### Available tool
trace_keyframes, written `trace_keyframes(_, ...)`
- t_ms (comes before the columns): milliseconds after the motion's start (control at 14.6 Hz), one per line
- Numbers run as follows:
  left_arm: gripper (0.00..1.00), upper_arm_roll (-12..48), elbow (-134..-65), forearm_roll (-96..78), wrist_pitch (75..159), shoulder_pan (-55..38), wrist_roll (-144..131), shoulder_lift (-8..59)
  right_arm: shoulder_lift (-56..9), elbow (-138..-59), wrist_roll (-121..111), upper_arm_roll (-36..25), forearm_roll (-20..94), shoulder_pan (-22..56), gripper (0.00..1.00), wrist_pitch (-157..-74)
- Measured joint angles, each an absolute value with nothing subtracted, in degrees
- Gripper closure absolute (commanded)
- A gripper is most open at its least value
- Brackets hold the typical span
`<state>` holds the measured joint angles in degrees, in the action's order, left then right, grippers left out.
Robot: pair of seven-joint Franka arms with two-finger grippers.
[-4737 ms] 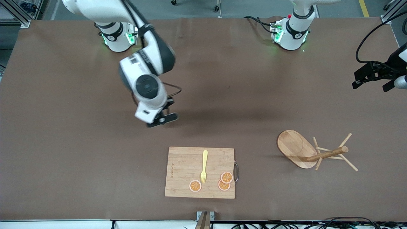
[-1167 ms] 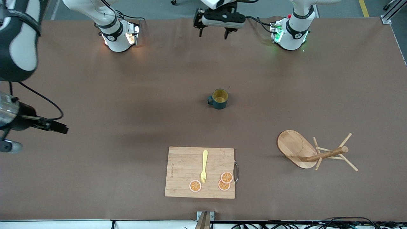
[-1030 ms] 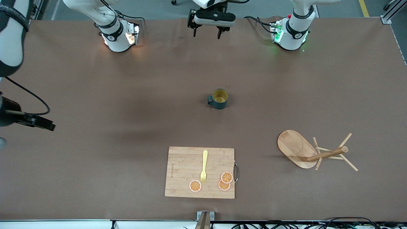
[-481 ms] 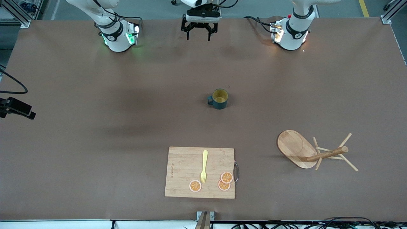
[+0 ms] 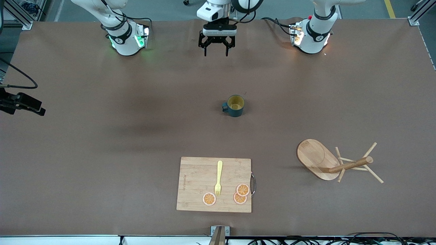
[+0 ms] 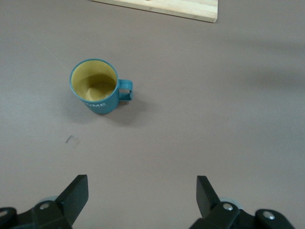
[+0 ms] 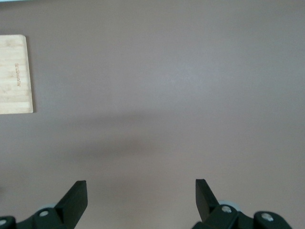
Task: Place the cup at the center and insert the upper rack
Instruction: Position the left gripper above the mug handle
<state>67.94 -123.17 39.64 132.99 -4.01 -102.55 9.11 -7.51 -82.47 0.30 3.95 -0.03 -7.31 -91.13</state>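
The cup [image 5: 235, 106] is a dark teal mug with a yellow inside. It stands upright at mid-table and also shows in the left wrist view [image 6: 95, 88]. The upper rack [image 5: 347, 166] is a wooden mug tree. It lies on its side toward the left arm's end of the table, nearer the front camera than the cup. My left gripper [image 5: 216, 53] is open and empty over the table between the two bases; in its wrist view [image 6: 143, 191] the cup is well apart from it. My right gripper [image 5: 37, 109] is open and empty [image 7: 141, 193] over the right arm's end of the table.
A bamboo cutting board [image 5: 197, 183] lies near the front edge, nearer the camera than the cup. It carries a yellow fork [image 5: 218, 177] and three orange slices [image 5: 209, 198]. Its edge shows in both wrist views [image 6: 171, 7] [image 7: 14, 71].
The right arm has pulled back from mid-table to its end of the table, leaving the cup standing there. The left gripper has swung from the left arm's end to between the bases.
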Motion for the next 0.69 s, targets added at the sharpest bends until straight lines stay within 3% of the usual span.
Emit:
trace_keyframes(343, 0.0, 64.52, -121.35, 50.94, 132.94, -9.29, -111.39, 19.51, -2.75, -89.0, 0.3, 4.15, -0.1, -7.31, 0.0, -92.66)
trace_keyframes(687, 0.0, 45.23, -117.98, 54.72, 132.21, -30.09, -117.44, 22.52, -0.59, -92.27, 0.22, 4.42, -0.16, -7.3, 0.0, -94.12)
